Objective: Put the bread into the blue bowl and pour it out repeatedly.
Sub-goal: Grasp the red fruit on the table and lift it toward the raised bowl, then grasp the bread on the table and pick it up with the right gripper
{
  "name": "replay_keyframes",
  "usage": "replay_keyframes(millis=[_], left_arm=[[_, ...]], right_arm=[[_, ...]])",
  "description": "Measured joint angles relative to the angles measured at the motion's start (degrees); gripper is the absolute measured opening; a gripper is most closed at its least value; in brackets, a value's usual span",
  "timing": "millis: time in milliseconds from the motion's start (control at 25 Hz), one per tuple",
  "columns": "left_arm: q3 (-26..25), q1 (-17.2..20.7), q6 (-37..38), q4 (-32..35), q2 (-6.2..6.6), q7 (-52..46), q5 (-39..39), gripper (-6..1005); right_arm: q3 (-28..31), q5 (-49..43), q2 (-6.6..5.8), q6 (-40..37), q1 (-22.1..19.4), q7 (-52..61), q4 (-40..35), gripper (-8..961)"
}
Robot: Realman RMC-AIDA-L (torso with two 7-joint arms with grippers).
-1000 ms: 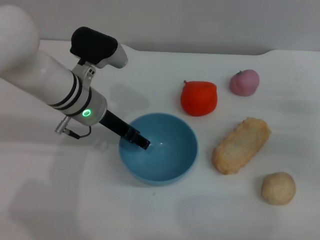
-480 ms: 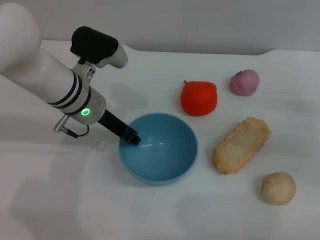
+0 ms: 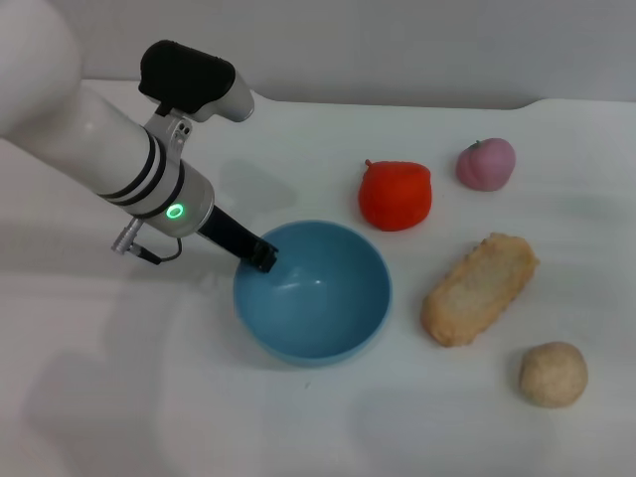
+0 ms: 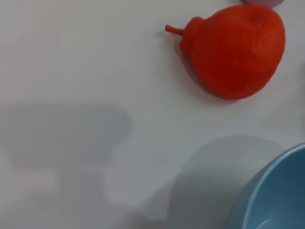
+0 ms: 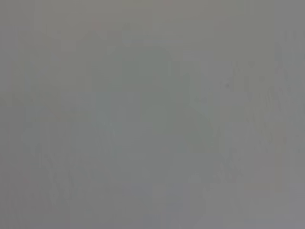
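We see the left gripper [image 3: 262, 257] at the blue bowl's [image 3: 312, 292] rim on the side toward the tabletop's left edge; fingers look clamped on the rim w/ little gap. Bowl sits upright approx mid-tabletop [image 3: 298, 427], nothing in it. The bread [image 3: 479, 288] lies on the tabletop beside the bowl, toward the right edge, apart from it. Red-orange toy fruit [image 3: 396, 194] sits behind the bowl, pink toy [image 3: 486, 164] nearer the back-right corner, beige ball [image 3: 553, 374] near the front-right. Right gripper isn't visible; its wrist view shows only blank grey.
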Motion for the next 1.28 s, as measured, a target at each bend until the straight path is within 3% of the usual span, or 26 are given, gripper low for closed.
replay_keyframes(millis=[160, 400, 640, 760, 960, 1120, 1280], left_arm=[[-0.11, -0.24, 0.01, -0.19, -0.01, -1.67, 0.0, 9], [-2.98, 0.05, 0.17, -0.29, -0.16, -2.38, -0.17, -1], [-4.46, 0.44, 0.36, 0.03, -0.12, -2.72, -0.44, -2], [-7.95, 0.78, 0.36, 0.12, -0.11, -2.75, -0.46, -2], [-10.78, 1.09, 0.12, 0.38, 0.0, -2.44, -0.48, -1], [-11.2, 1.21, 0.05, 0.51, 0.15, -2.2, -0.16, -1], [-11.17, 1.6, 0.02, 1.29, 0.17, -2.09, -0.09, -2]], right_arm=[[-0.01, 0.0, -0.11, 2.43, 0.31, 5.46, -1.09, 398], [-2.41, -3.7, -1.43, 15.27, 1.47, 28.29, -6.44, 398], [-5.96, -23.16, -3.71, 16.89, 1.69, 54.85, -11.47, 398], [-7.8, -37.35, -4.68, 15.7, 2.06, 69.44, -14.42, 399], [-8.34, -64.37, -5.08, 6.18, 2.64, 92.06, -23.31, 399], [-8.14, -77.29, -5.6, -5.98, 4.72, 99.6, -29.28, 399], [-8.37, -89.99, -7.1, -17.57, 10.12, 105.3, -31.2, 399]])
